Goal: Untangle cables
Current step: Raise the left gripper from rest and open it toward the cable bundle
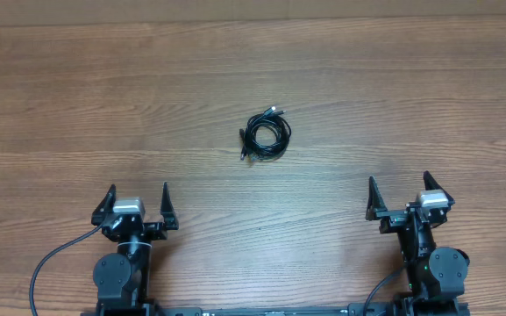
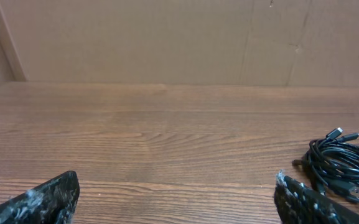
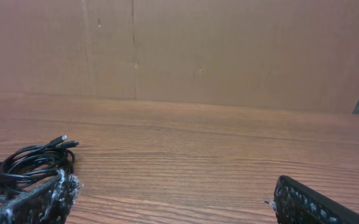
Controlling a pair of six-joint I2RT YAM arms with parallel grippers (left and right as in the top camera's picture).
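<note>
The cables [image 1: 265,134] lie as one small coiled bundle of thin black cords in the middle of the wooden table, with silver-tipped plugs sticking out at its top. The bundle also shows at the right edge of the left wrist view [image 2: 341,163] and at the left edge of the right wrist view [image 3: 27,164]. My left gripper [image 1: 138,200] is open and empty near the front left, well short of the bundle. My right gripper [image 1: 400,191] is open and empty near the front right. Neither touches the cables.
Thick black wires [image 1: 46,263] run from the arm bases at the table's front edge. A brown cardboard wall [image 2: 179,37] stands behind the table's far edge.
</note>
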